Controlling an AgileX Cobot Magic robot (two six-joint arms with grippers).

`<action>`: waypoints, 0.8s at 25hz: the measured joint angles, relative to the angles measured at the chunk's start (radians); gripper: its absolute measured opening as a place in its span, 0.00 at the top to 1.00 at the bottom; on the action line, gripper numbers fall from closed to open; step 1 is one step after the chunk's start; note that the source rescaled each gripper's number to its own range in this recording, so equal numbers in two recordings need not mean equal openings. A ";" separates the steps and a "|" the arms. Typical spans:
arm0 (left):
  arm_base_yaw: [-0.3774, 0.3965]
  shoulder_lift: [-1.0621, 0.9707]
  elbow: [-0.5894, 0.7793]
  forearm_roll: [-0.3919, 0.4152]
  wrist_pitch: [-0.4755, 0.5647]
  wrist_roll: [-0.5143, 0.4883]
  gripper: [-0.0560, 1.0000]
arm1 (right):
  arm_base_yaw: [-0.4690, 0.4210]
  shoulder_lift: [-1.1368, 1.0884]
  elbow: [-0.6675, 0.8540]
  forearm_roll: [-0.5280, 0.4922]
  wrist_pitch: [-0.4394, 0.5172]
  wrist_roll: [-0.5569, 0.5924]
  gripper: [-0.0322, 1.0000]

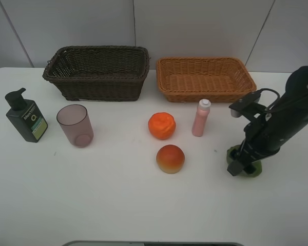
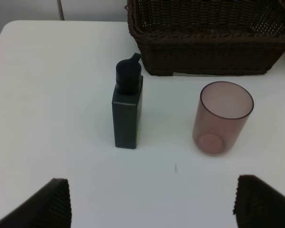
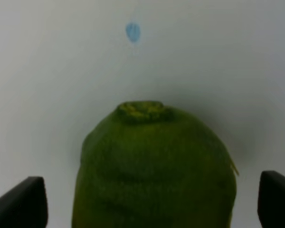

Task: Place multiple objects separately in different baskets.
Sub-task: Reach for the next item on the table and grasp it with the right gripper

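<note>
My right gripper is low over the green fruit at the table's right. In the right wrist view the green fruit sits between the two fingers, which stand apart from its sides, so the gripper is open. My left gripper is open and empty, facing the dark green pump bottle and the pink-brown cup. The orange fruit, the peach-like fruit and the slim pink bottle stand mid-table. The dark brown basket and the orange-tan basket are at the back.
The pump bottle and the cup stand at the table's left. A white wall rises behind the baskets. A small blue mark is on the table beyond the green fruit. The left arm is out of the exterior view.
</note>
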 joint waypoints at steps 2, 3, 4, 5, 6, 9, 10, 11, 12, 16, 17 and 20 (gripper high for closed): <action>0.000 0.000 0.000 0.000 0.000 0.000 0.11 | 0.000 0.012 0.018 0.000 -0.038 0.000 0.11; 0.000 0.000 0.000 0.000 0.000 0.000 0.11 | 0.000 0.016 0.028 0.000 -0.054 0.000 0.11; 0.000 0.000 0.000 0.000 0.000 0.000 0.11 | 0.000 0.017 0.036 0.000 -0.074 0.000 0.11; 0.000 0.000 0.000 0.000 0.000 0.000 0.11 | 0.000 0.018 0.043 0.000 -0.094 0.000 0.11; 0.000 0.000 0.000 0.000 0.000 0.000 0.11 | 0.000 0.020 0.049 0.000 -0.109 -0.001 0.11; 0.000 0.000 0.000 0.000 0.000 0.000 0.11 | 0.000 0.022 0.055 0.000 -0.135 -0.001 0.11; 0.000 0.000 0.000 0.000 0.000 0.000 0.11 | 0.000 0.022 0.055 0.000 -0.141 -0.001 0.11; 0.000 0.000 0.000 0.000 0.000 0.000 0.11 | 0.000 0.022 0.055 0.000 -0.145 0.000 0.11; 0.000 0.000 0.000 0.000 0.000 0.000 0.11 | 0.000 0.022 0.055 0.000 -0.148 0.000 0.11; 0.000 0.000 0.000 0.000 0.000 0.000 0.11 | 0.000 0.022 0.055 0.000 -0.160 0.000 0.11; 0.000 0.000 0.000 0.000 0.000 0.000 0.11 | 0.000 0.022 0.055 0.000 -0.164 -0.001 0.11; 0.000 0.000 0.000 0.000 0.000 0.000 0.11 | 0.000 0.022 0.057 0.000 -0.171 -0.001 0.11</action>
